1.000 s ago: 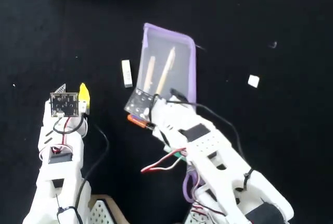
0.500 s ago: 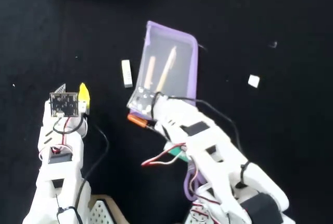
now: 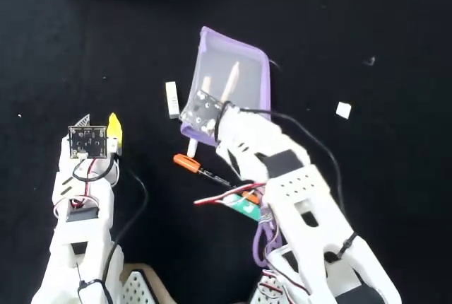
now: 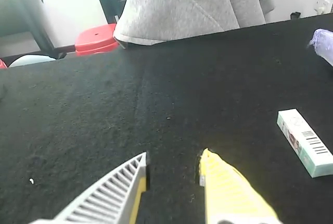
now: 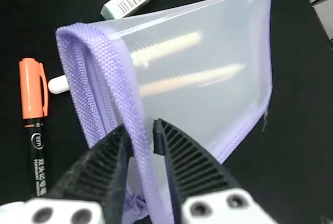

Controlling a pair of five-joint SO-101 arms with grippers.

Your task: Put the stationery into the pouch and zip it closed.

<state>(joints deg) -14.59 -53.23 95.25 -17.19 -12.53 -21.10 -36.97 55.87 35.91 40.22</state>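
Note:
The translucent purple pouch (image 3: 236,78) lies mid-table with two cream pencils (image 5: 177,62) inside. My right gripper (image 5: 141,133) is shut on the pouch's purple zipper edge (image 5: 112,78) at its open near end; in the high view that gripper (image 3: 200,126) is at the pouch's near-left corner. An orange marker (image 3: 194,165) lies just in front of the pouch, also in the right wrist view (image 5: 34,114). A white stick end (image 5: 58,83) pokes out by the pouch mouth. A white boxed eraser (image 3: 171,99) lies left of the pouch. My left gripper (image 4: 174,169) stands open over bare cloth.
A small white piece (image 3: 344,110) lies on the black cloth to the right of the pouch. The boxed eraser (image 4: 304,141) is a little ahead of the left gripper (image 3: 99,120). A grey garment (image 4: 192,5) hangs beyond the table's far edge.
My right gripper has moved toward the far side with the pouch edge held, and the pouch has shifted slightly. The orange marker now lies uncovered. The left arm has not moved.

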